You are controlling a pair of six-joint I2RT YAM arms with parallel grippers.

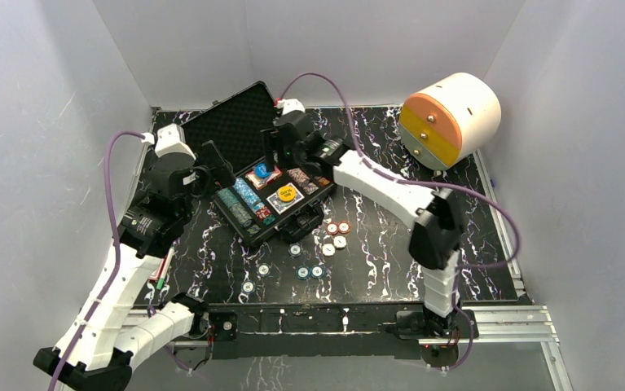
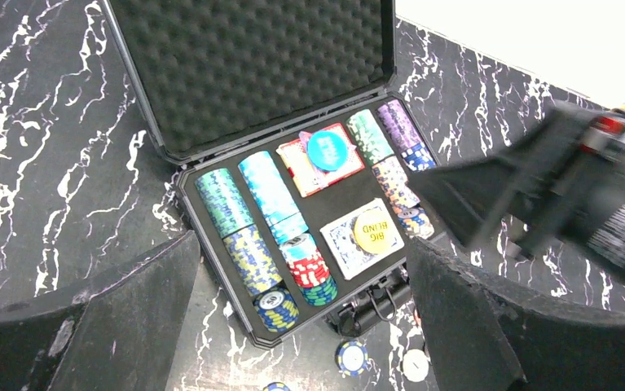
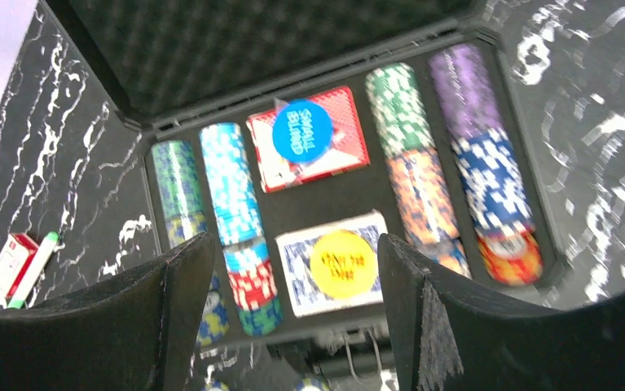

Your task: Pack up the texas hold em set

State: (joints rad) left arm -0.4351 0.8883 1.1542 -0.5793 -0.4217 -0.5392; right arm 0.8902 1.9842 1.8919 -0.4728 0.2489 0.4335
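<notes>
Case (image 2: 252,73) sat open on the black marbled bench (image 1: 390,269), left of centre, with the foam-lined lid tipped back. Two chip rows (image 2: 248,220) filled the left slots and two more (image 2: 390,163) the right ones. The middle held a red deck (image 2: 297,167) with the blue SMALL BLIND button (image 2: 331,149) lying on it, and nearer the handle a blue-backed deck (image 2: 343,240) with the yellow BIG BLIND button (image 2: 374,230) on top. Several loose chips (image 1: 327,249) lay scattered on the bench just in front of the case, not yet packed. Left hand (image 2: 301,244) hung above the case's left side with its fingers spread wide and nothing between them. Right hand (image 3: 292,244) hung over the case, fingers well apart and also empty, the yellow button showing through the gap. A red box (image 3: 11,265) and a green-capped pen (image 3: 36,261) lay together on the bench left of the case. The white cylinder with drawers (image 1: 455,114) stood at the far right corner, well apart from the set.
</notes>
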